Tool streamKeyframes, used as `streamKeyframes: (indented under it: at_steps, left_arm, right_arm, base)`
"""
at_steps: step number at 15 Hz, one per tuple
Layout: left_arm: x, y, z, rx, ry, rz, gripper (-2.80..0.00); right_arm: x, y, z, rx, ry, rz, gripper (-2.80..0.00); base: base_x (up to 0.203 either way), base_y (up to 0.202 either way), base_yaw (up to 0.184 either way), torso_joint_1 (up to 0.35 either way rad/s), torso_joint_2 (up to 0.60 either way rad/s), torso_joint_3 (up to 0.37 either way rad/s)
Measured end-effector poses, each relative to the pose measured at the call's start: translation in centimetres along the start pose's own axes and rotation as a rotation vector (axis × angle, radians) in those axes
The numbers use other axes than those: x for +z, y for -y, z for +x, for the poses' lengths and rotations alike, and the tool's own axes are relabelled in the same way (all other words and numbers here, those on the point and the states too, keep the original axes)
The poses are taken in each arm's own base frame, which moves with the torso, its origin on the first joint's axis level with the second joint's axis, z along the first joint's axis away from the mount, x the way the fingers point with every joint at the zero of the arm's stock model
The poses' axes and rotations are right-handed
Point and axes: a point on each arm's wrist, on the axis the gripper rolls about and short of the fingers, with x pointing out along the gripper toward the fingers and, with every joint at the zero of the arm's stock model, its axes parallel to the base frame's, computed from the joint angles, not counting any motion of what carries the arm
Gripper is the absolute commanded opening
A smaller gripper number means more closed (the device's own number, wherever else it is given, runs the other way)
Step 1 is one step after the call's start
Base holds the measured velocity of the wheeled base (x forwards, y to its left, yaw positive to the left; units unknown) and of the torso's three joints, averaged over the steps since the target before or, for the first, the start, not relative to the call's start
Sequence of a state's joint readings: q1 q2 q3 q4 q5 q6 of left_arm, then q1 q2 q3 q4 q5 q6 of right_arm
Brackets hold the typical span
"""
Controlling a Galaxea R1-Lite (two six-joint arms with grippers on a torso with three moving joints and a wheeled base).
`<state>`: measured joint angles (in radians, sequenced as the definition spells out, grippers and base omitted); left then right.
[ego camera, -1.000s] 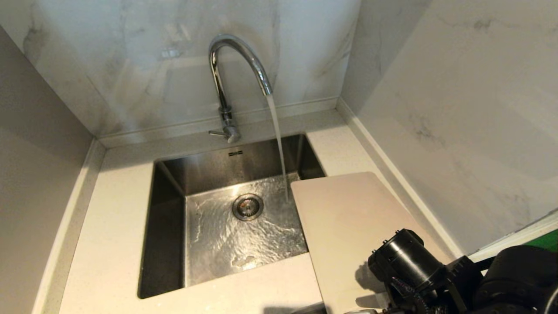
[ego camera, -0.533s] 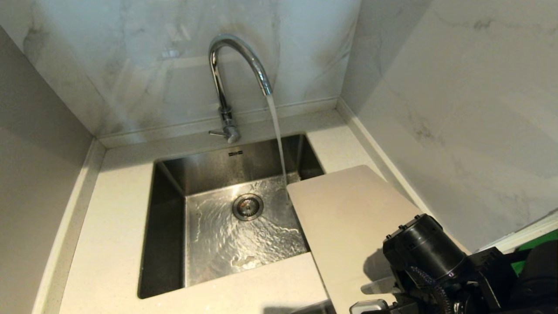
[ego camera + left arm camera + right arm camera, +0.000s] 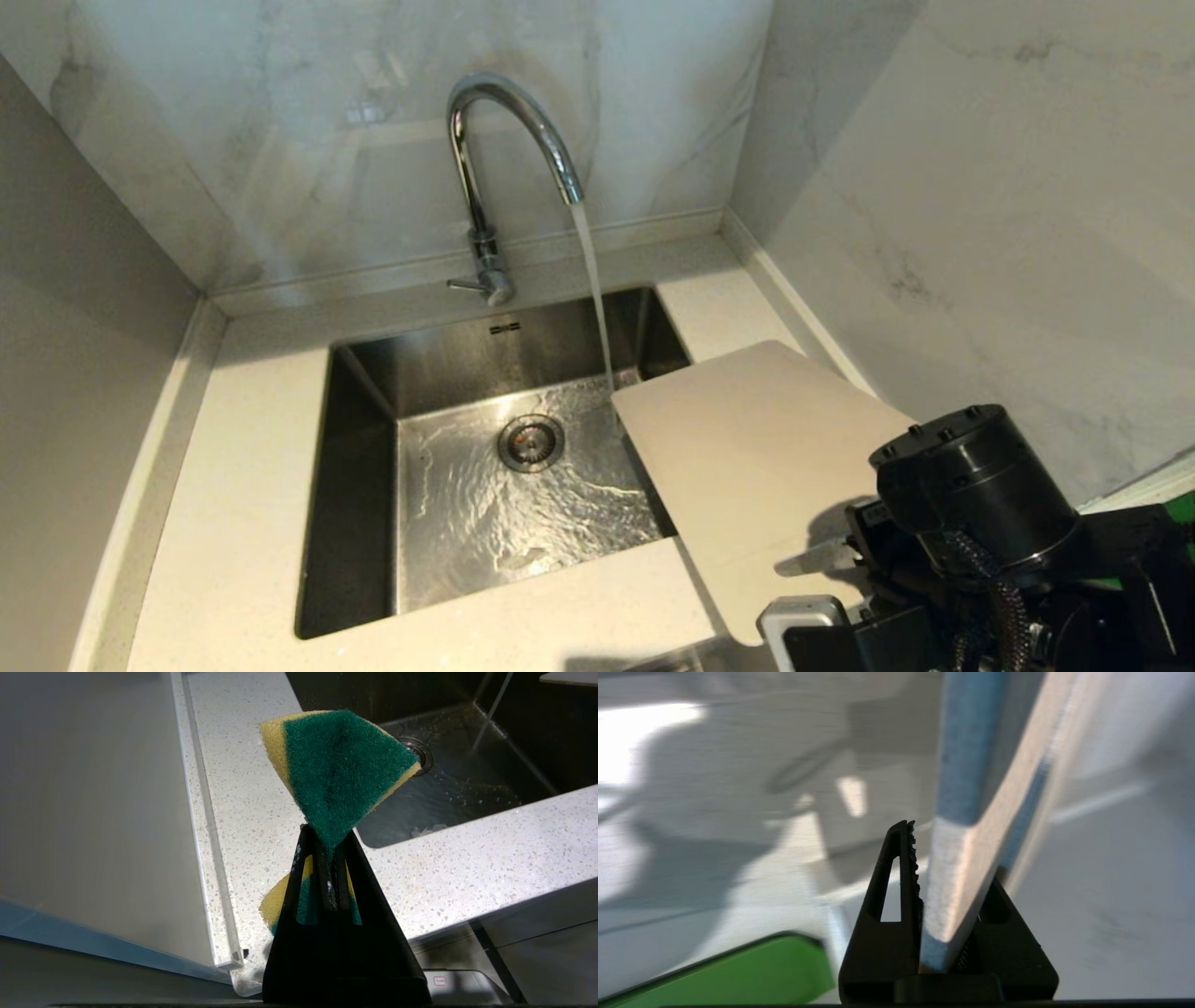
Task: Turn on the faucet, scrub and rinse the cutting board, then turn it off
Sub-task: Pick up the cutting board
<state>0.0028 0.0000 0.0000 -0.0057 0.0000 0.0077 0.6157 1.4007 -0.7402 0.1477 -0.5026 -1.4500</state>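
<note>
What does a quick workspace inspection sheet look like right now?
Surface: speckled countertop, sink basin wet.
Job's things: faucet running into the sink; cutting board raised at an angle, one corner over the basin.
Clutter: green flat object beside the right arm.
Grippers: right gripper clamps the board's edge; left gripper pinches a sponge.
Cables: corrugated cable on the right arm.
Surroundings: marble walls.

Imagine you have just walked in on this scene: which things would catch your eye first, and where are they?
First, water pouring from the chrome faucet at the back wall into the steel sink. Next, the cream cutting board, clamped by its edge in the right gripper and tilted up over the sink's right rim. Then the green-and-yellow sponge, pinched in the left gripper above the front counter.
</note>
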Motion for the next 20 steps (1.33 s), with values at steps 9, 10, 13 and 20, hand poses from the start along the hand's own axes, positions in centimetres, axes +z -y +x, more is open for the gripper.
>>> streamKeyframes:
  at_steps: [9,10,13,20]
  left_arm:
    - [0.0,0.0,0.0,0.000,-0.001,-0.006,-2.80]
    - [0.0,0.0,0.0,0.000,-0.001,-0.006,-2.80]
    - [0.0,0.0,0.0,0.000,-0.001,-0.007,-2.80]
    - [0.0,0.0,0.0,0.000,-0.002,-0.005,-2.80]
  right_arm:
    - [-0.8,3.1,-1.8,-0.382,-0.032,-0.111,-2.80]
    - [-0.9,3.1,-2.1,-0.391,-0.032,-0.110,-2.80]
    - [-1.3,3.4,-3.0,-0.430,-0.018,-0.090,-2.80]
    - [-1.5,3.3,-4.2,-0.488,0.215,-0.128,-2.80]
  base:
    - [0.000,0.000,0.000,0.000,0.00,0.000]
    - [0.000,0.000,0.000,0.000,0.00,0.000]
    - [0.000,0.000,0.000,0.000,0.00,0.000]
    - [0.000,0.000,0.000,0.000,0.00,0.000]
